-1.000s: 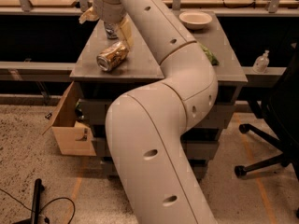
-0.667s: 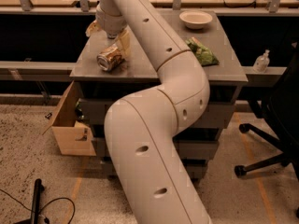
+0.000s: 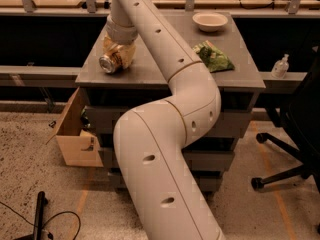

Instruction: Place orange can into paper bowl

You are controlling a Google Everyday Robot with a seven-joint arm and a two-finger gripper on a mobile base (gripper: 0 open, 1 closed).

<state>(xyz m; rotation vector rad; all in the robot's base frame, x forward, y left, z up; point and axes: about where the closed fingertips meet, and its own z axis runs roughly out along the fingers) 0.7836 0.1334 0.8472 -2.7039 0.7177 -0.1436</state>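
Observation:
The orange can lies on its side near the left front corner of the grey table, its silver end facing the front left. My gripper has come down right over the can and covers its rear part. The paper bowl, off-white and empty, stands at the far right of the table, well apart from the can. My white arm reaches up across the middle of the view and hides part of the table.
A crumpled green bag lies just in front of the bowl on the right. An open cardboard box sits below the table's left side. A small clear bottle and a black office chair are at the right.
My gripper has lowered from above the can onto it, and the arm has swung left. The can has shifted slightly left on the table. The bowl has not moved.

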